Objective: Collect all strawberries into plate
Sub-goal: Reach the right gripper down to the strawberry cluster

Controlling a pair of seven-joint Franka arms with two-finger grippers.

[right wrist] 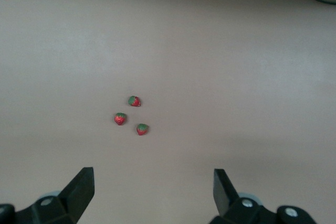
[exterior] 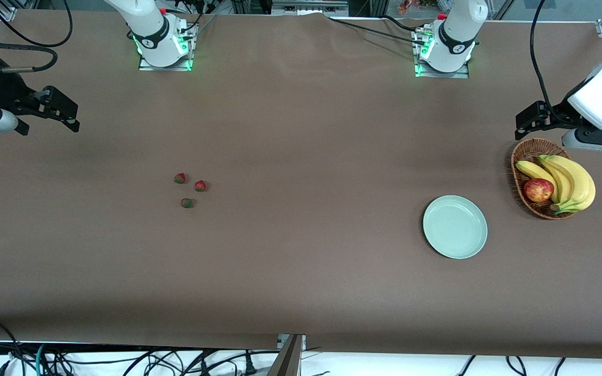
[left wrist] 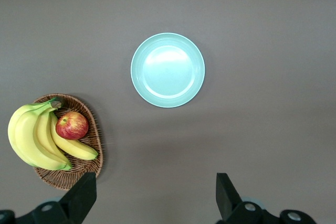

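A: Count on the tabletop (exterior: 301, 271)?
B: Three strawberries (exterior: 190, 189) clustered toward the right arm's end. One plate (exterior: 455, 227), bare, toward the left arm's end; at its 2 o'clock in the front view, one basket (exterior: 521, 156): one apple (exterior: 538, 190), four bananas (exterior: 567, 183).
A: Grippers?
B: Left gripper (left wrist: 155, 195) wide open, holding nothing, above the basket. Right gripper (right wrist: 152, 192) likewise, over bare tabletop.

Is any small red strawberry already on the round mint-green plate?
No: the round mint-green plate is bare; all three small red strawberries lie on the table.
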